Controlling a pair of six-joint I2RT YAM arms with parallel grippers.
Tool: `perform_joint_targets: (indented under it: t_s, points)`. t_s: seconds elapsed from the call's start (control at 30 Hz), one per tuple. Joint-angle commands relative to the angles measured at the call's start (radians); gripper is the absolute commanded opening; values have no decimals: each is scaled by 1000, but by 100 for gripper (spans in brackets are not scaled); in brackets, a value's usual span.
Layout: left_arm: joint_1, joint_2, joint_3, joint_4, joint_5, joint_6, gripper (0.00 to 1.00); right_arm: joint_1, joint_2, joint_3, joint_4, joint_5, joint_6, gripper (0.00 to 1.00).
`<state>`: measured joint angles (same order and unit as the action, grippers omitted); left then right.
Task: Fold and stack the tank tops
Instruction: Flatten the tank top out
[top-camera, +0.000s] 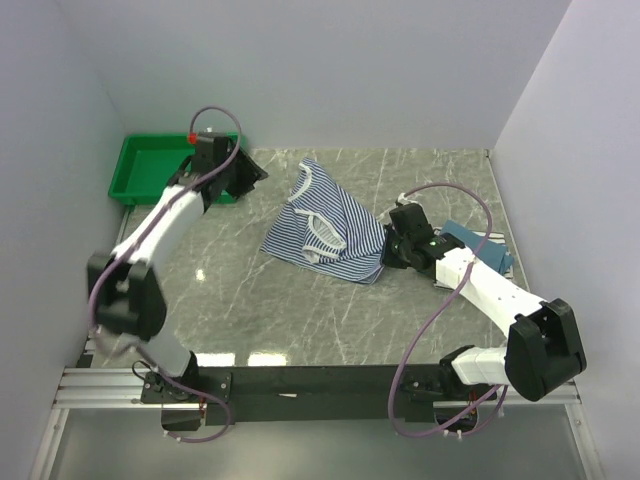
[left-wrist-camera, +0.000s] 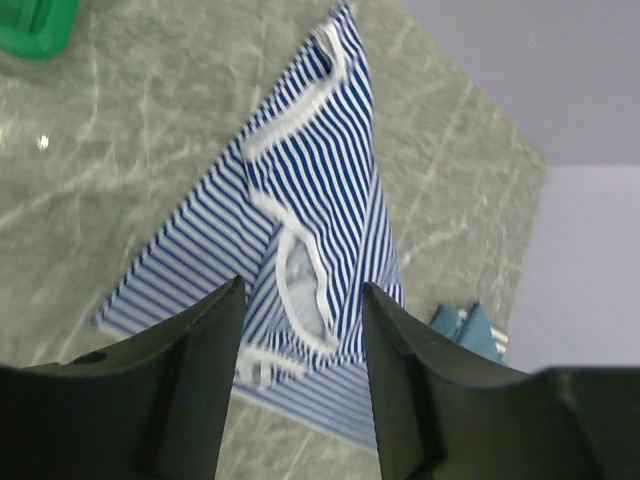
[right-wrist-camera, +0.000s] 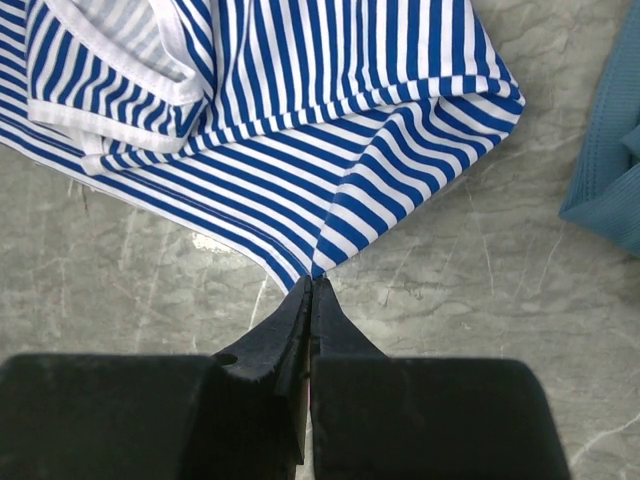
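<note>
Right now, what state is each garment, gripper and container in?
striped tank top: crumpled and partly doubled over, not folded neatly, one corner pinched.
teal tank top: compact bundle lying apart from the striped one, partly hidden.
left gripper: open, holding nothing, off the cloth.
right gripper: shut on the striped tank top's corner.
green tray: upright, far left, nothing seen inside.

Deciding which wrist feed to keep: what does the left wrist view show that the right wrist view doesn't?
Left wrist only: the green tray and the left claw, open. Right wrist only: the right claw shut on a corner of the striped tank top. Both: that top, the teal tank top and the table.
</note>
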<state>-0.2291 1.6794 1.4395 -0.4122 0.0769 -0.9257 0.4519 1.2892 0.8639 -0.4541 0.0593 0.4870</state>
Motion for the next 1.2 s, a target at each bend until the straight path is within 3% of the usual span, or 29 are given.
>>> perform_joint_targets:
  t_s: [0.0,0.13,0.37,0.57,0.77,1.17]
  points:
    - [-38,-125,-169,22,-126,53,55,-2,-8,-3,49,13,7,0]
    - [-55,-113,-252,-14,-167,119,46,-2,-17,4,45,10,10,0]
    - [-90,-26,-330,22,-158,168,48,-4,-22,6,45,7,5,0]
    - [-95,22,-341,72,-117,165,45,-7,-27,-9,52,-9,1,0]
    - [-101,83,-330,55,-172,162,38,-15,-44,-31,68,-27,1,0]
    - [-125,103,-367,116,-181,163,37,-27,-62,-55,81,-42,-5,0]
